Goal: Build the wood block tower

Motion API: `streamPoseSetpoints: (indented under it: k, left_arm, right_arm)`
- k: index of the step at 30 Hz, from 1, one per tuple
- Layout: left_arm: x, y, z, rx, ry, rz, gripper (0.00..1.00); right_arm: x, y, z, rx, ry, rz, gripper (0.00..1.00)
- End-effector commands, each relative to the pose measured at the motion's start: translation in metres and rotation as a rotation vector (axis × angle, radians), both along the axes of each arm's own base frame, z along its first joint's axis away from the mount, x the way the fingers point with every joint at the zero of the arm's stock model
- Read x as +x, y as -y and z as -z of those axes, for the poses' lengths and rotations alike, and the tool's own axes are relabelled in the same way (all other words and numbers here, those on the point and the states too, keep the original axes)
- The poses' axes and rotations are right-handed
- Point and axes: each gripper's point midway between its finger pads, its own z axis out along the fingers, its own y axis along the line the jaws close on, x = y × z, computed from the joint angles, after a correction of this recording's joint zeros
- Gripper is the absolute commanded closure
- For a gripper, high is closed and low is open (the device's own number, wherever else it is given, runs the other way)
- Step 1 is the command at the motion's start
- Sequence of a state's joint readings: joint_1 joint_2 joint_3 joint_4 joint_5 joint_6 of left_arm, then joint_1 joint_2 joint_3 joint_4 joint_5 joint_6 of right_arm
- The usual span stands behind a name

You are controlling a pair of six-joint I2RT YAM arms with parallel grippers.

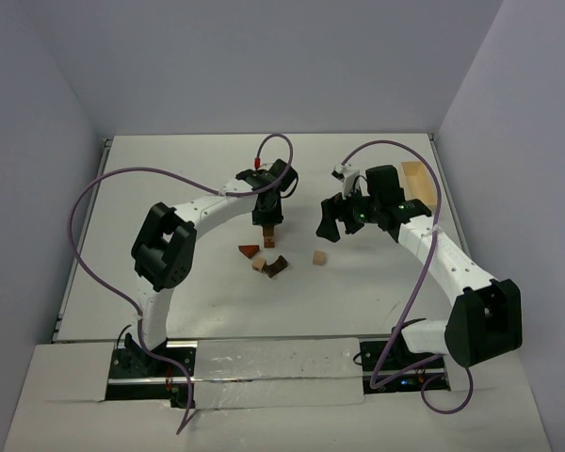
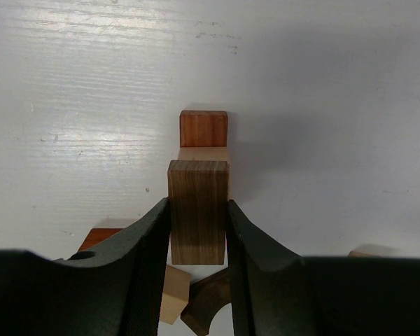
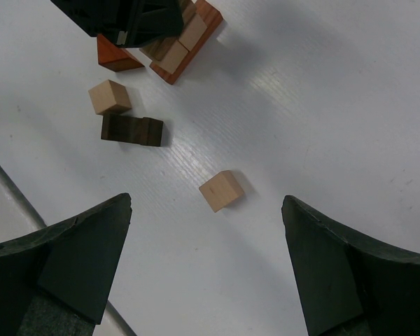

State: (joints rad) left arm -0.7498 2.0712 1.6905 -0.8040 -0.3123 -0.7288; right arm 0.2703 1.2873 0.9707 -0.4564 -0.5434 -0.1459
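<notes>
Nearest the lens, left claw: closed narrow on a flat-lying dark brown block, both fingers pressed flat against its sides. Directly under and beyond that block, the wood block tower: pale piece, then reddish piece at the far end. Contact between held block and tower not determinable. Below the fingers, outside the grip: pale cube, dark arch, reddish wedge.

Right claw: spread wide, holding nothing, touching nothing. Below the gap between its fingers, on the table: lone tan cube. Farther out, toward the left claw: the arch, pale cube and wedge, then the tower. Off the right claw's outer side, near the far table edge: pale open box.
</notes>
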Motion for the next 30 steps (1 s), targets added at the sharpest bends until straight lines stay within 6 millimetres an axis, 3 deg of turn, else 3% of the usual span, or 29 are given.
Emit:
streamPoseSetpoints:
  k: [1, 7, 11, 13, 16, 20, 22, 23, 24, 26, 28, 30]
  left_arm:
    - [0.008, 0.009, -0.008, -0.039, 0.027, -0.003, 0.73]
    - [0.007, 0.008, -0.005, -0.035, 0.022, -0.001, 0.56]
    - [0.007, 0.010, -0.007, -0.042, 0.021, 0.004, 0.29]
    - [0.006, 0.011, -0.008, -0.048, 0.019, 0.010, 0.21]
    - [0.007, 0.012, -0.011, -0.051, 0.026, 0.014, 0.14]
    - [0.013, 0.012, -0.034, -0.058, 0.062, 0.052, 0.12]
    - [0.020, 0.011, -0.061, -0.108, 0.105, 0.098, 0.12]
    - [0.017, 0.014, -0.063, -0.120, 0.096, 0.144, 0.12]
    - [0.019, 0.018, -0.101, -0.212, 0.164, 0.219, 0.14]
    - [0.020, 0.002, -0.124, -0.285, 0.188, 0.276, 0.15]
    - [0.008, -0.012, -0.178, -0.465, 0.262, 0.390, 0.15]
    - [0.008, -0.041, -0.198, -0.544, 0.311, 0.393, 0.15]
  right_arm:
    - [0.011, -0.003, -0.017, 0.026, 0.041, 0.003, 0.05]
    - [0.011, -0.003, -0.017, 0.027, 0.040, 0.000, 0.05]
    - [0.011, -0.003, -0.016, 0.027, 0.039, 0.001, 0.05]
    - [0.011, -0.004, -0.016, 0.027, 0.038, 0.000, 0.05]
    - [0.011, -0.004, -0.015, 0.028, 0.035, 0.000, 0.05]
    - [0.009, -0.005, -0.017, 0.031, 0.035, -0.013, 0.05]
    - [0.007, -0.007, -0.020, 0.039, 0.042, -0.030, 0.05]
    - [0.006, -0.007, -0.022, 0.042, 0.048, -0.038, 0.05]
    - [0.003, -0.008, -0.023, 0.045, 0.052, -0.057, 0.05]
    - [-0.001, -0.010, -0.026, 0.047, 0.064, -0.087, 0.07]
    - [-0.009, -0.014, -0.028, 0.034, 0.091, -0.154, 0.10]
    - [-0.022, -0.023, -0.026, 0.015, 0.106, -0.236, 0.13]
